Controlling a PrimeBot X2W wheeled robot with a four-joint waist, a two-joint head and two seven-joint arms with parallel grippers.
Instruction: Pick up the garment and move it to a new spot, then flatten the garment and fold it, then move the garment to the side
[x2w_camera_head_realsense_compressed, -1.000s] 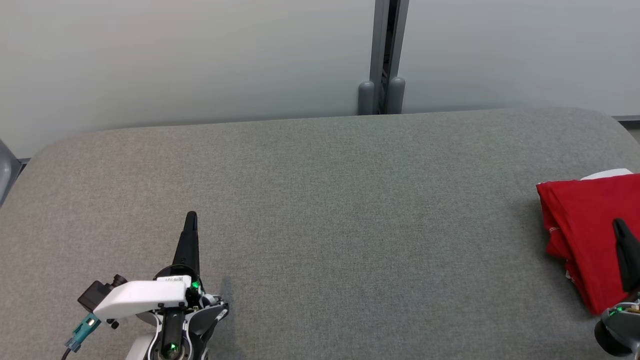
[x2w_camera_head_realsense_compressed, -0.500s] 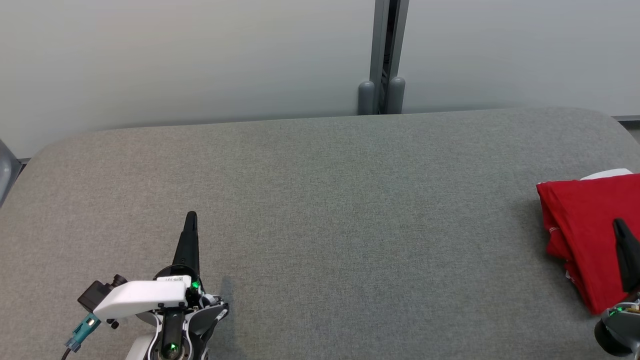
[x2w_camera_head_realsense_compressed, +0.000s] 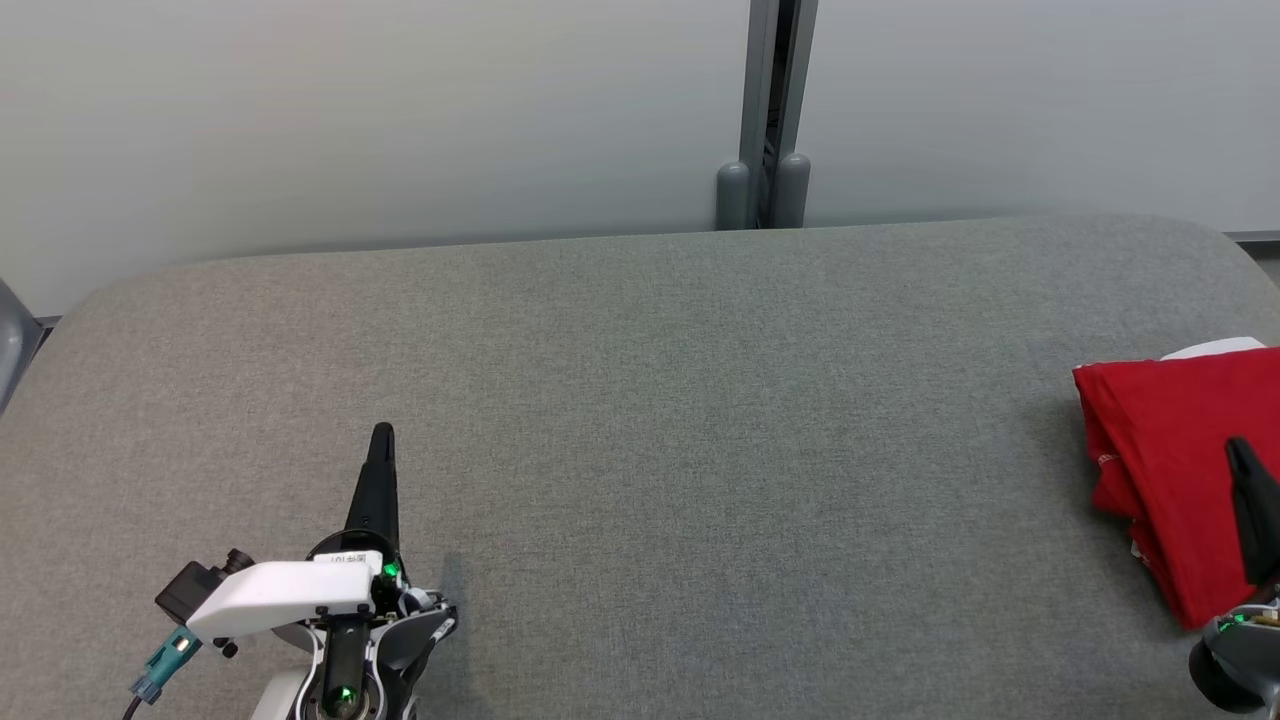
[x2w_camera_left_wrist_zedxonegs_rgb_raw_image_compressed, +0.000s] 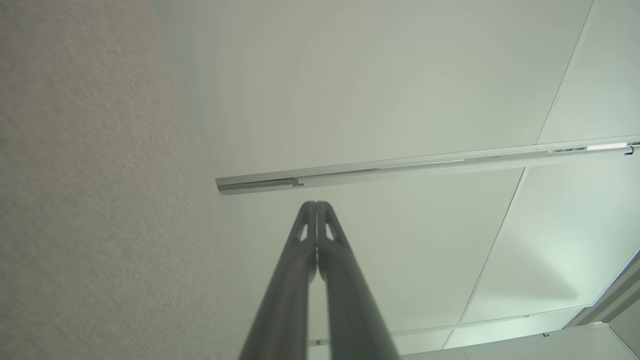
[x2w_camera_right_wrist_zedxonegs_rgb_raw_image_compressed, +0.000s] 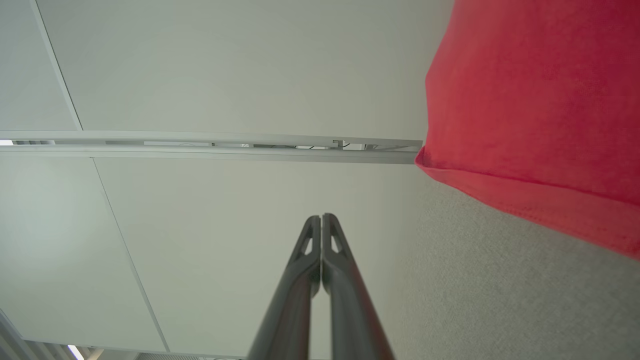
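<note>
Sitting folded at the right edge of the gray table, the red garment is a soft, thick pile with straight edges. A few layers show on its left side. Nothing has moved in the last second: the garment, both arms and the camera are just where they were. So I think the job is done or nearly done, with the garment already folded and put to the side.

The left gripper is on the near left, its two long dark fingers pressed together and holding nothing. The right gripper is by the garment's near part, fingers together too, and empty. I cannot tell if it touches the cloth.

The table top is rough woven cloth with round corners. Something white peeks out behind the garment.
</note>
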